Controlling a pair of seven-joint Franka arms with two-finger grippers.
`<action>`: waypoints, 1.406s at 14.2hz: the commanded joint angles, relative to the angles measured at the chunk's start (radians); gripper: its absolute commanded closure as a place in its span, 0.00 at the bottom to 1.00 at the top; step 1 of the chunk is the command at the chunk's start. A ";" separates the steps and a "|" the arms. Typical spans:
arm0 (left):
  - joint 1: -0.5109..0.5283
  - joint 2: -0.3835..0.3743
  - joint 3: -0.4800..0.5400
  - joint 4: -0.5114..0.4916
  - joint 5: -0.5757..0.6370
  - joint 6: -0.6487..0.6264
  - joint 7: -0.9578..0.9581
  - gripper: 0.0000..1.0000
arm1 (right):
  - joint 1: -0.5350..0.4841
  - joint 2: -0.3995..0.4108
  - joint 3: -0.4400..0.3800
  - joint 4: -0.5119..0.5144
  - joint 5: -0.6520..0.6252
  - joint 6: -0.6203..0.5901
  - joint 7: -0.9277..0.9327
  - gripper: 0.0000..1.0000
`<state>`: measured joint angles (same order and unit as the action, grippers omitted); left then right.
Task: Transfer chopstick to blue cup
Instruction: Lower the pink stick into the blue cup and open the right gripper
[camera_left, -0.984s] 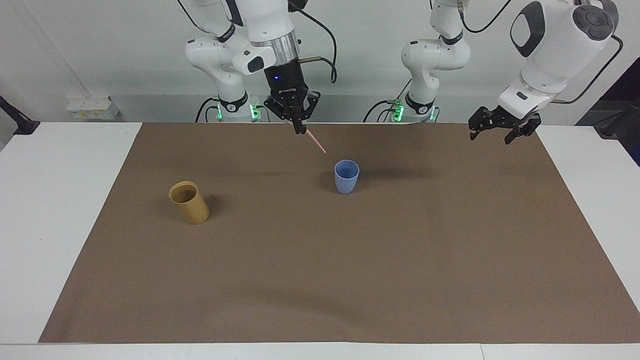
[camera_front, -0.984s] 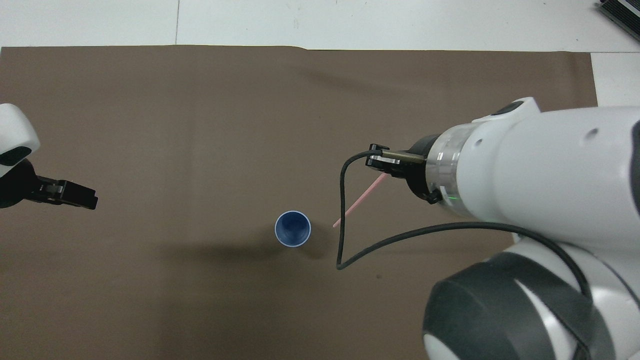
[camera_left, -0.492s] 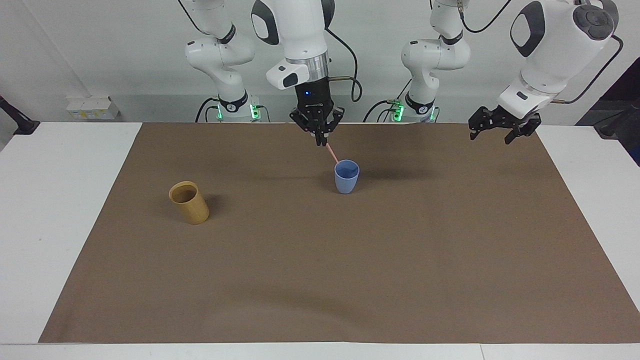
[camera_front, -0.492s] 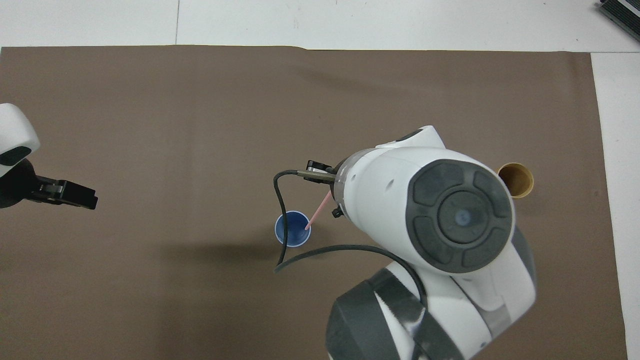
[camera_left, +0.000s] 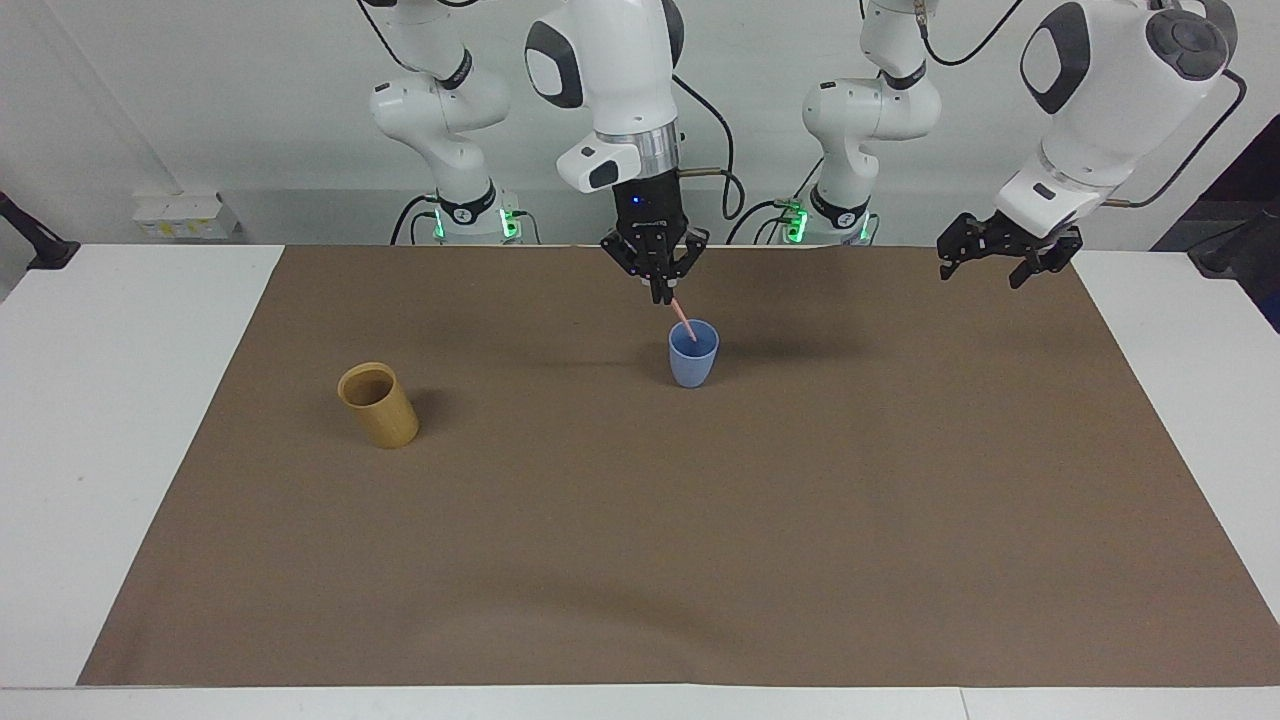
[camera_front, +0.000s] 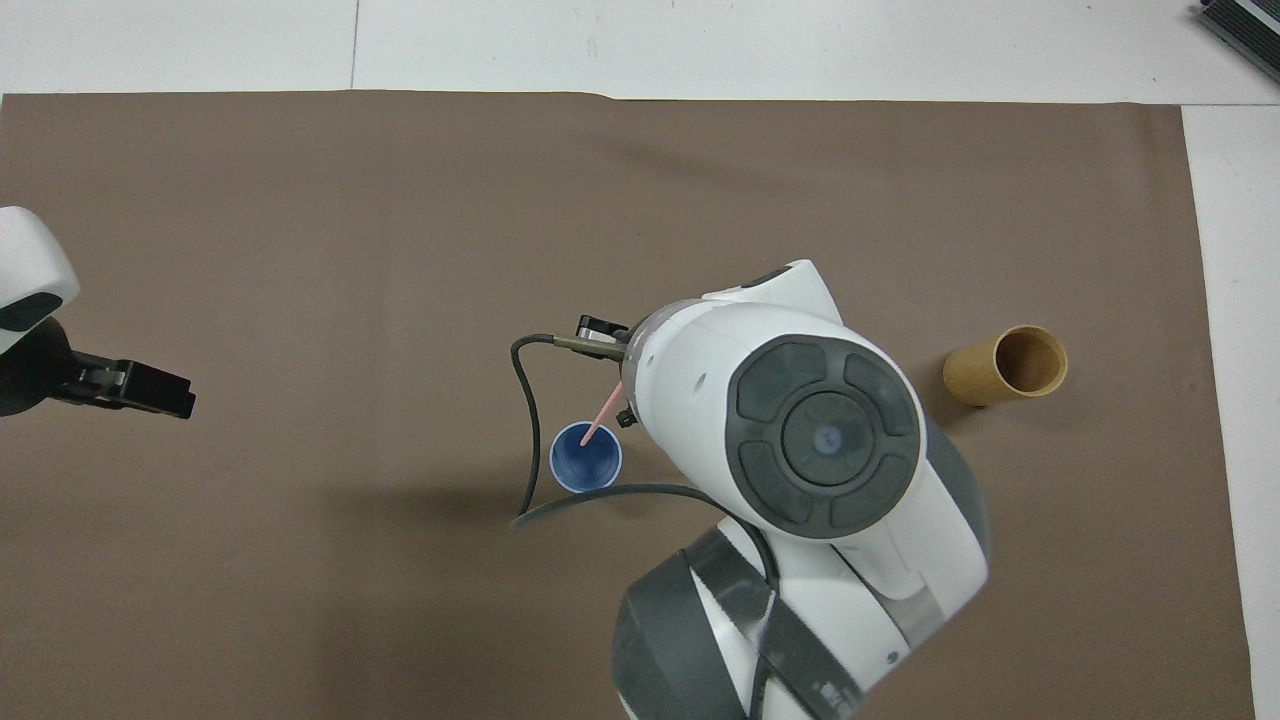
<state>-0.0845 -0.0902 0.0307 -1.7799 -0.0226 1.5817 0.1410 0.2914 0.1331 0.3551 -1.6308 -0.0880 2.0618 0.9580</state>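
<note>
Nearest the robots, the right gripper (camera_left: 661, 292) hangs over the blue cup (camera_left: 693, 353), its fingertips pinched tight on the upper end of a pale pink chopstick (camera_left: 684, 319); only one stick can be made out. The stick's long axis slants down and away from the fingertips toward the left arm's end of the table, and its lower tip sits inside the cup's mouth, as the overhead view confirms with the tip (camera_front: 594, 428) showing against the blue interior (camera_front: 586, 457). Whether the tip touches the cup's bottom cannot be told. The coming move likely turns on this tilt: the cup lies straight below and slightly off from the grip, so letting go should drop the stick to lean on the rim. The left gripper (camera_left: 1005, 256) waits with its fingers spread, empty, raised over the brown mat (camera_left: 640, 560) at its own end. Farther out, toward the right arm's end, stands the tan wooden cup (camera_left: 378, 404), leaning slightly
</note>
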 joint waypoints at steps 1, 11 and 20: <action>0.009 -0.003 -0.006 0.011 0.012 -0.003 0.008 0.00 | 0.012 0.003 0.001 -0.023 -0.035 0.024 0.027 1.00; 0.009 -0.003 -0.006 0.011 0.012 -0.003 0.002 0.00 | 0.014 -0.007 0.002 -0.101 -0.036 0.089 -0.007 1.00; -0.001 0.009 -0.009 0.073 0.017 -0.025 -0.015 0.00 | 0.061 0.003 0.001 -0.165 -0.111 0.181 0.013 1.00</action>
<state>-0.0846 -0.0901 0.0267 -1.7332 -0.0226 1.5798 0.1394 0.3479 0.1419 0.3570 -1.7636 -0.1672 2.1883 0.9555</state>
